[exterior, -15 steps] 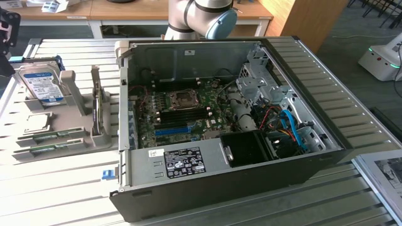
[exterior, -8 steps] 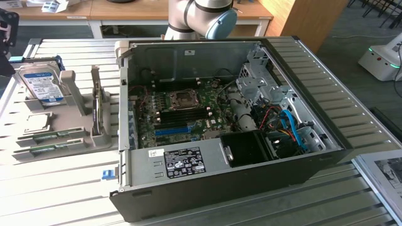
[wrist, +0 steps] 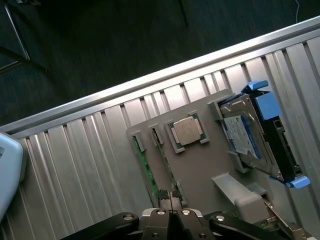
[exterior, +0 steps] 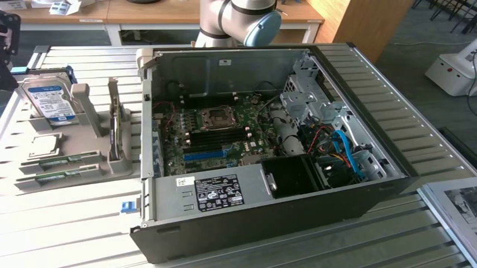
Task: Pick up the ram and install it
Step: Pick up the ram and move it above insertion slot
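Gripper point(wrist: 170, 216) clenched, empty, hovering above gray tray point(wrist: 200, 175) on counter point(wrist: 75, 160). Ram point(wrist: 146, 167) sits in tray slot (1 of 2 green sticks), near processor point(wrist: 187, 131). Best approach: spread gripper, square to stick's long edges, descend straight, pinch mid-length.

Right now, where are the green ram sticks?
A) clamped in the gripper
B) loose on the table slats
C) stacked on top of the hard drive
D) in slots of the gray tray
D: the ram sticks sit in slots of the gray tray, next to the processor chip.
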### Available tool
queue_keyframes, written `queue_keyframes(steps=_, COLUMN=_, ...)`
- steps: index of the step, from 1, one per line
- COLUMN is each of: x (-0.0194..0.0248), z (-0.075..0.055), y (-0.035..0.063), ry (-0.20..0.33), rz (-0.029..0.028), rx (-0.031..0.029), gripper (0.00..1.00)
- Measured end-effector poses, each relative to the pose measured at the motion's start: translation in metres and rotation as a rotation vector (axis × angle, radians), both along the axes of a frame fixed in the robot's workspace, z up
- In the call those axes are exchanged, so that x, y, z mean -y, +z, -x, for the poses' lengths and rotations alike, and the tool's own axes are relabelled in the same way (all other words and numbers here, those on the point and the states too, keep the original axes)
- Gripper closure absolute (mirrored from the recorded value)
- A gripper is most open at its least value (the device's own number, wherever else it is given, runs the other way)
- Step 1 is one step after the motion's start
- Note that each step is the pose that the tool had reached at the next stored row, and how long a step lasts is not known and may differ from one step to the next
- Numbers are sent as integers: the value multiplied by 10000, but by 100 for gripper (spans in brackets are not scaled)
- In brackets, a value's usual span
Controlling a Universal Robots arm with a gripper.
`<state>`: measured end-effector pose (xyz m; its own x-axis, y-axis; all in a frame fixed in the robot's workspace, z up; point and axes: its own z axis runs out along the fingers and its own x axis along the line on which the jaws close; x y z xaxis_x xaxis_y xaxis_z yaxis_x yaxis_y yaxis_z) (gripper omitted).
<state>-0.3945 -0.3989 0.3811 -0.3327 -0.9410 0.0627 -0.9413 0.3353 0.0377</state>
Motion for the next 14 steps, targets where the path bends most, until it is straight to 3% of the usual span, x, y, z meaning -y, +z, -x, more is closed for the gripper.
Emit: queue_keyframes(steps=14, x=0, z=0, y=0, ry=961, rz=0, rx=0, gripper=90)
